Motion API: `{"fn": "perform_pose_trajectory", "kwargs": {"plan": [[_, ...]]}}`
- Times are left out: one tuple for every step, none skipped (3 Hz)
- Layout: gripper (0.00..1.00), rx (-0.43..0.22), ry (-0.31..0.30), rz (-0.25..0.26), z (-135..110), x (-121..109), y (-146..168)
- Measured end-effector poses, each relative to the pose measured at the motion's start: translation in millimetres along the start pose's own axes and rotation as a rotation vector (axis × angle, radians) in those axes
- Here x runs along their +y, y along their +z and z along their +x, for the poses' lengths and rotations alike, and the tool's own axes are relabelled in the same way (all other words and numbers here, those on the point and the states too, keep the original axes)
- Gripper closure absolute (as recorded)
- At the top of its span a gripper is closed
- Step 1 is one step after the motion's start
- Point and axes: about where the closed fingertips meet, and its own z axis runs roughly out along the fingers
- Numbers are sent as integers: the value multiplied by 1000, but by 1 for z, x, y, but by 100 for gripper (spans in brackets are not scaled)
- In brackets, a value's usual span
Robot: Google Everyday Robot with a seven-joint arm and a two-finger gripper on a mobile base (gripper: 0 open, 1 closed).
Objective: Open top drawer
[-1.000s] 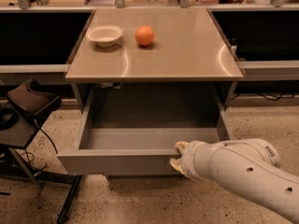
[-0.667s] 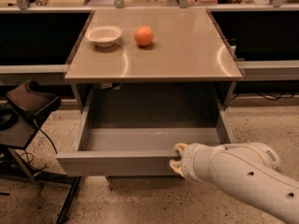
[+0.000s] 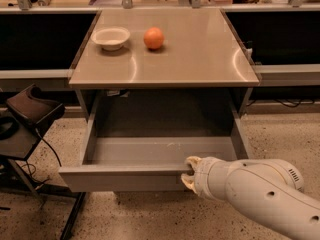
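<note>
The top drawer (image 3: 125,178) is a wide grey metal drawer under the tan tabletop. It stands pulled far out toward me, and its deep grey interior (image 3: 160,149) shows. My gripper (image 3: 189,172) is at the drawer's front panel, right of centre, at its top edge. One pale fingertip (image 3: 192,160) sits over the top rim and another (image 3: 188,183) lies against the front face. The white arm (image 3: 260,194) comes in from the lower right and hides the front panel's right part.
A white bowl (image 3: 111,37) and an orange (image 3: 154,37) sit on the tabletop (image 3: 200,49). A dark stand with cables (image 3: 30,114) is at the left of the drawer. Dark recesses flank the cabinet. The floor is speckled.
The drawer front has come a little further out toward me, and my gripper has moved with it at the front edge.
</note>
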Motion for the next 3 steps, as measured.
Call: {"fn": "perform_pose_trajectory", "kwargs": {"plan": [[100, -6, 0, 4, 1, 5, -1], [100, -11, 1, 3, 1, 8, -2], [100, -14, 1, 5, 1, 10, -3]]}}
